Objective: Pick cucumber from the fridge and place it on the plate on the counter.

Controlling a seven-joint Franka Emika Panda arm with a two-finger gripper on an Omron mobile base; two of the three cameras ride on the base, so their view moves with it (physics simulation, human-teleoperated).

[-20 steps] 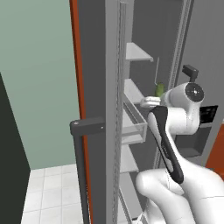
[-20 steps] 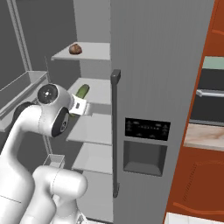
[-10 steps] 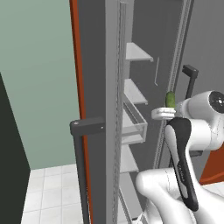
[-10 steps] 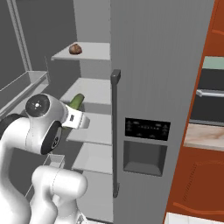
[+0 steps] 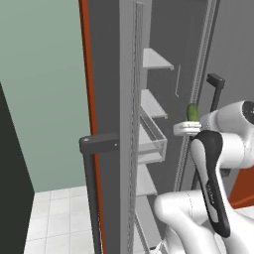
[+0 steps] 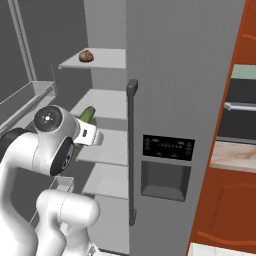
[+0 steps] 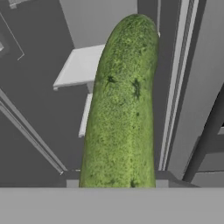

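The cucumber point(image 7: 122, 109), dark green and oblong, stands upright in my gripper point(image 7: 117, 178), which is shut around its middle. From the left base view the cucumber point(image 5: 192, 112) pokes up above the white hand of the gripper point(image 5: 190, 127), just outside the fridge point(image 5: 110, 89) shelves. From the right base view the cucumber point(image 6: 87, 114) and gripper point(image 6: 90, 131) hang in front of the middle shelves of the fridge point(image 6: 185, 75). A strip of the counter point(image 6: 231, 155) shows at the right edge. The plate is out of view.
The fridge's left door point(image 5: 101, 149) stands open with clear bins; its right door with a dark handle point(image 6: 132, 150) is shut. A small brown round item point(image 6: 86, 56) lies on the top shelf. A dark oven point(image 6: 241, 110) sits in the red-brown cabinets at right.
The arm has drawn back from the fridge shelves toward the base, carrying the cucumber out with it. The jaws have stayed shut on the cucumber.
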